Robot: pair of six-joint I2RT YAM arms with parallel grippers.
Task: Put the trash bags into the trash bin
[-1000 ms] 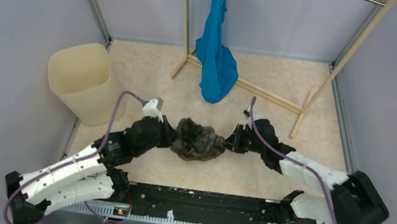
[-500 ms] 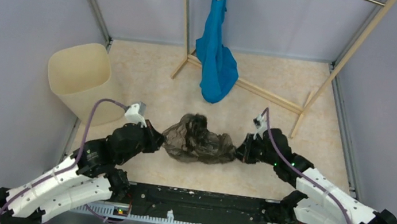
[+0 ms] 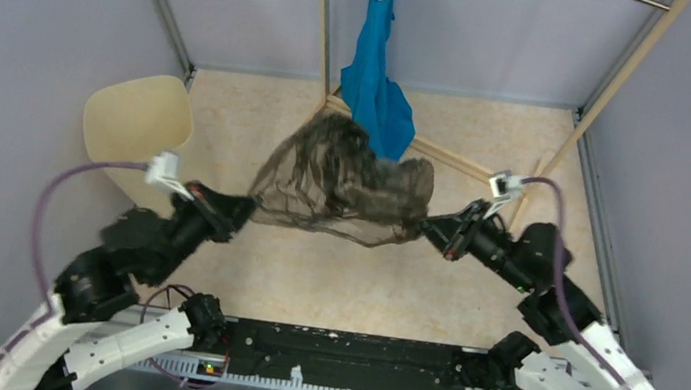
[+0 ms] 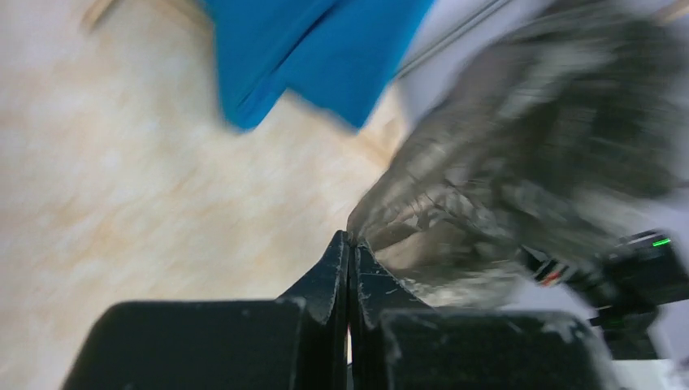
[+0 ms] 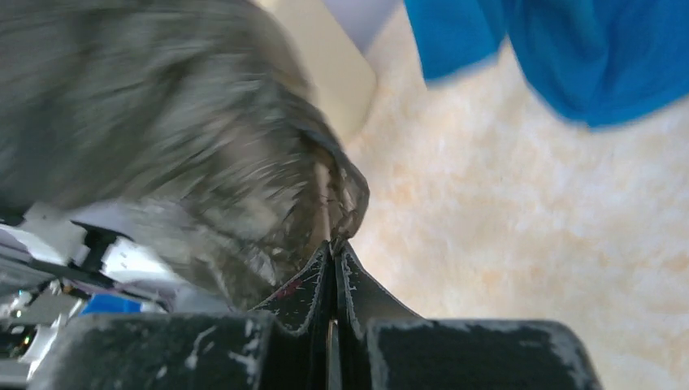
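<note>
The dark grey-brown see-through trash bag [image 3: 343, 180] hangs stretched in the air between my two grippers, above the middle of the floor. My left gripper [image 3: 244, 207] is shut on the bag's left edge. My right gripper [image 3: 430, 226] is shut on its right edge. In the left wrist view the fingertips [image 4: 349, 240] pinch the film [image 4: 520, 154]; in the right wrist view the gripper [image 5: 333, 244] pinches the film [image 5: 162, 138] too. The cream-beige trash bin [image 3: 134, 127] stands upright at the far left, beside the left arm; it also shows in the right wrist view [image 5: 329, 73].
A wooden rack [image 3: 448, 153] stands at the back with a bright blue cloth [image 3: 375, 78] hanging from it, just behind the raised bag. Grey walls close in both sides. The black base rail [image 3: 351, 352] runs along the near edge.
Both grippers have lifted and pulled apart with the bag, spreading it from a crumpled heap on the floor into a wide raised sheet. Both arms have swung outward.
</note>
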